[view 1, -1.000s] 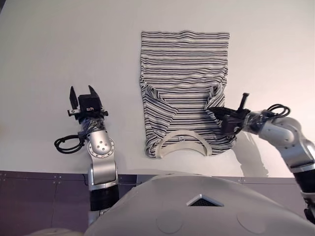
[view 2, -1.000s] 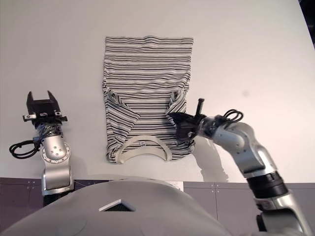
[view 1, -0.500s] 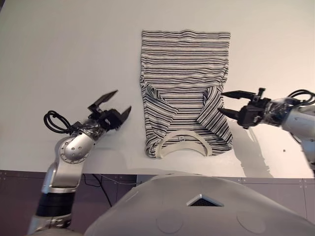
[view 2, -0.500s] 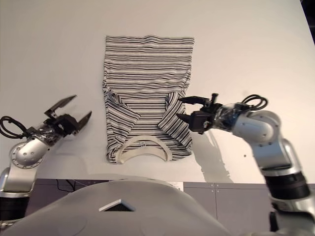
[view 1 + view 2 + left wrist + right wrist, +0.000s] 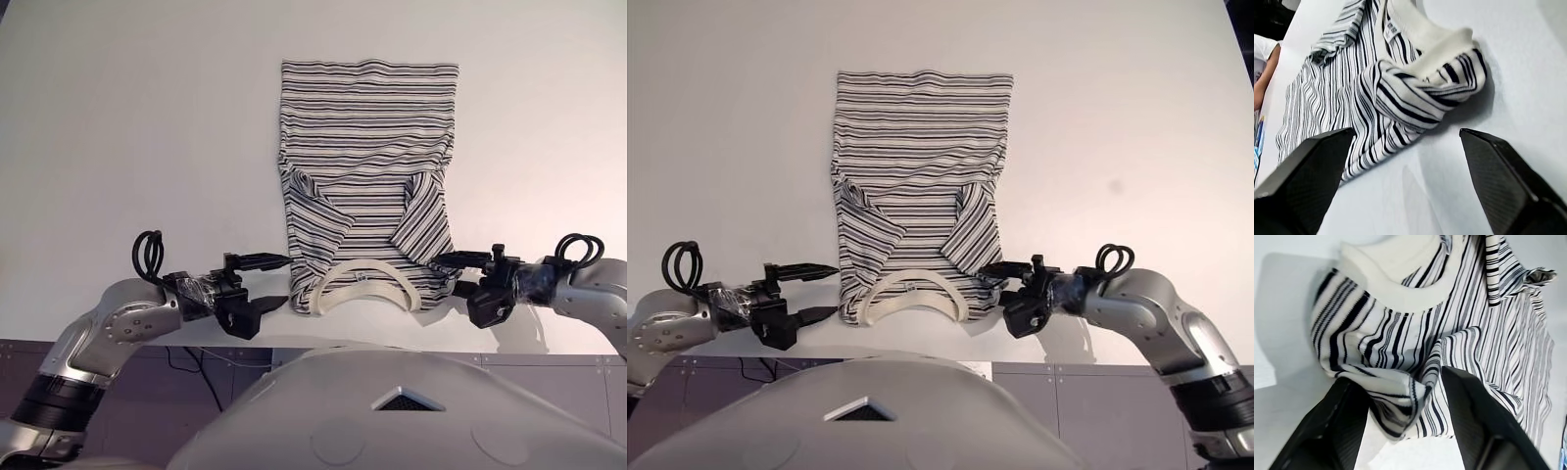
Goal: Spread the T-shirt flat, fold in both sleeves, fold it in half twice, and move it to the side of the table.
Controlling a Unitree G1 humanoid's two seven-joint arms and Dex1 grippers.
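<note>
Left hand (image 5: 286, 279): fingers spread wide, just short of the near left shoulder of the T-shirt (image 5: 367, 147). Right hand (image 5: 448, 273): open, fingers astride the bunched right shoulder.

Shirt lies flat on the desk (image 5: 147, 117), collar nearest, sleeves tucked in.

Risk: uneven pinches, catching one layer only or the collar rib, would skew the half-fold or spill the sleeves.

Wrist views show the crumpled corners; eye views give the whole outline.

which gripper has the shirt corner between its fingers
The right gripper: a T-shirt shoulder corner sits between its open fingers; the left gripper has bare table between.
</note>
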